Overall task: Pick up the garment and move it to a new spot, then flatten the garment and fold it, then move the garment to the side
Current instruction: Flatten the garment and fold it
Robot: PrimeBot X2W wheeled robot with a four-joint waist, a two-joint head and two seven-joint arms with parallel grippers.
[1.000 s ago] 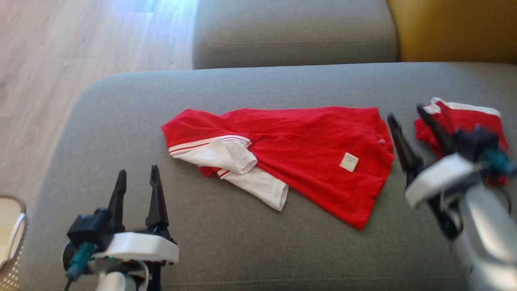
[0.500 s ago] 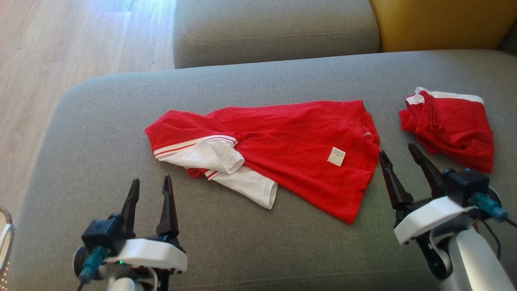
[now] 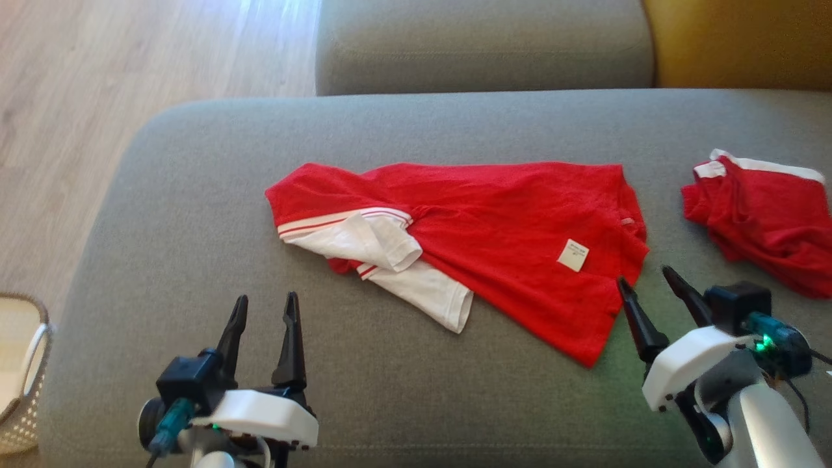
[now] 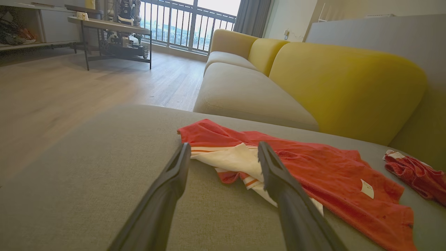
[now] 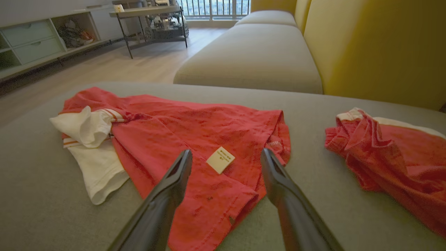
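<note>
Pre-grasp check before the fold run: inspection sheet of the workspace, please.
Surface: grey sofa cushion, holds both garments.
Job's things: red shirt, rumpled, white sleeves bunched at its left, tag showing.
Clutter: second red garment, bunched, right of the shirt, apart from it.
Grippers: left gripper open, holding nothing, short of the sleeves; right gripper open, holding nothing, fingers at the shirt's right edge.
Cables: left-wrist teal plug and right-wrist teal plug, off the fabric.
Surroundings: wooden floor, woven basket, yellow backrest.
</note>
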